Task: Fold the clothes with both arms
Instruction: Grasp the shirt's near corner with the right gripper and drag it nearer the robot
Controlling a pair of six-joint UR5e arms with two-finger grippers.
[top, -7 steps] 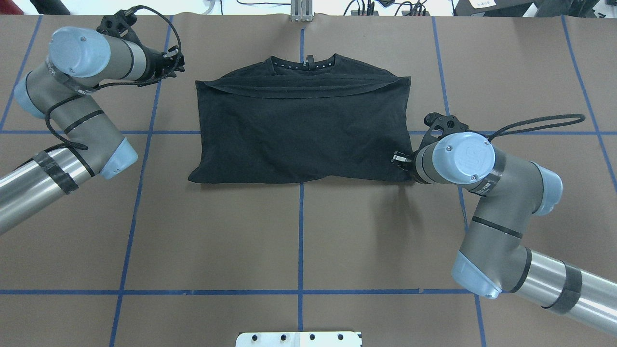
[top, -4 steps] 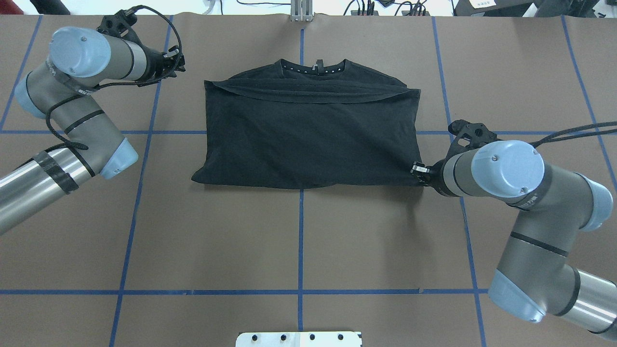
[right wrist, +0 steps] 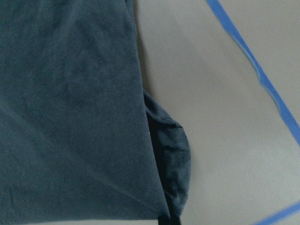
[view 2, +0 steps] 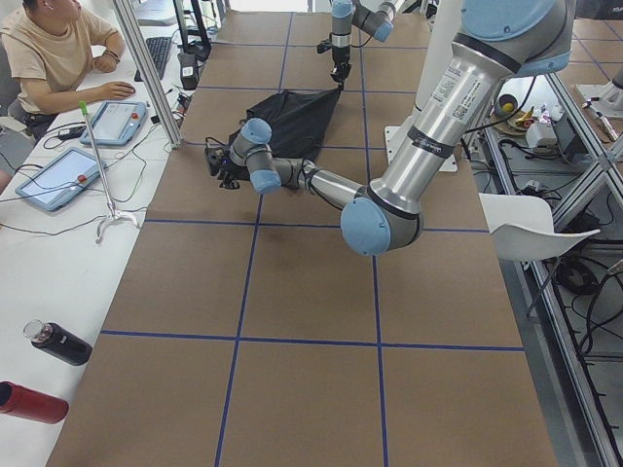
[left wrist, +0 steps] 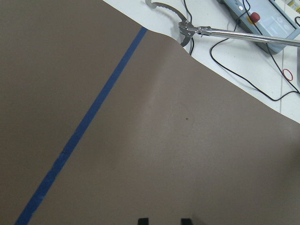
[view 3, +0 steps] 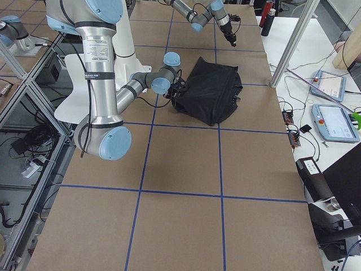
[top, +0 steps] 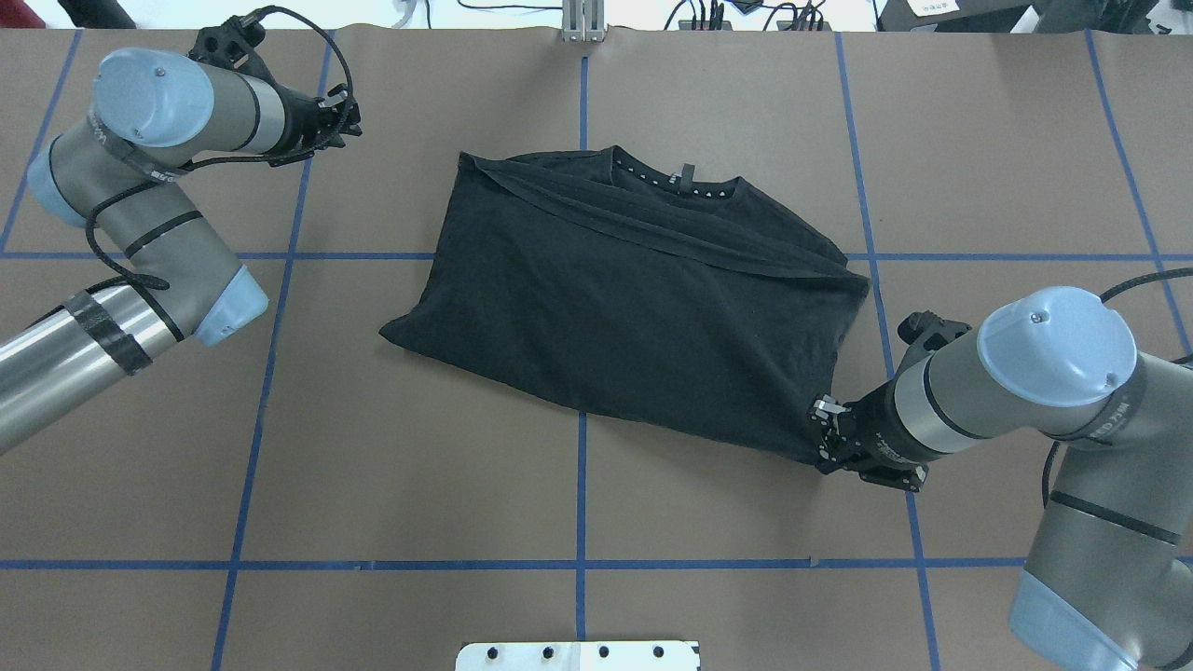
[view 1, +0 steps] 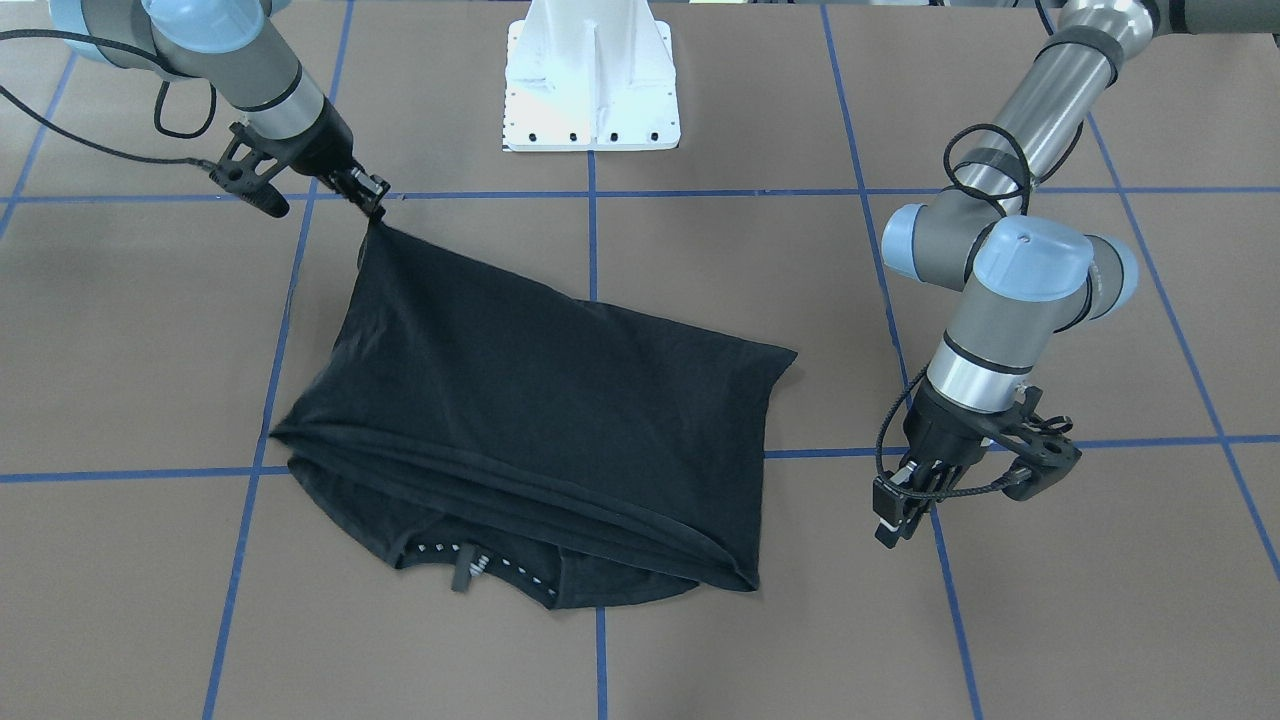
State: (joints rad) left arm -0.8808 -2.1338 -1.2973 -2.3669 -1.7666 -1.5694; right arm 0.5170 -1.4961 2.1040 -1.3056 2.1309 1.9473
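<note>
The clothes, one black T-shirt (top: 643, 298), lie folded in half and skewed on the brown table, collar (top: 676, 182) on the far side. My right gripper (top: 828, 438) is shut on the shirt's near right corner. That corner is lifted slightly and pulled taut in the front-facing view (view 1: 372, 203), and the right wrist view shows the pinched cloth (right wrist: 171, 197). My left gripper (top: 345, 116) hovers over bare table at the far left, well away from the shirt (view 1: 540, 420). Its fingertips (left wrist: 143, 220) stand apart with nothing between them.
Blue tape lines (top: 582, 485) grid the brown table. The white pedestal base (view 1: 590, 80) sits at the robot's edge. Beyond the far edge are cables, tablets and a reach tool (left wrist: 187, 30). A person (view 2: 54, 58) sits there. Two bottles (view 2: 58, 342) lie on the side bench.
My right gripper has dragged the shirt's corner to the right and toward the robot. The shirt has turned askew. The left arm has stayed where it was.
</note>
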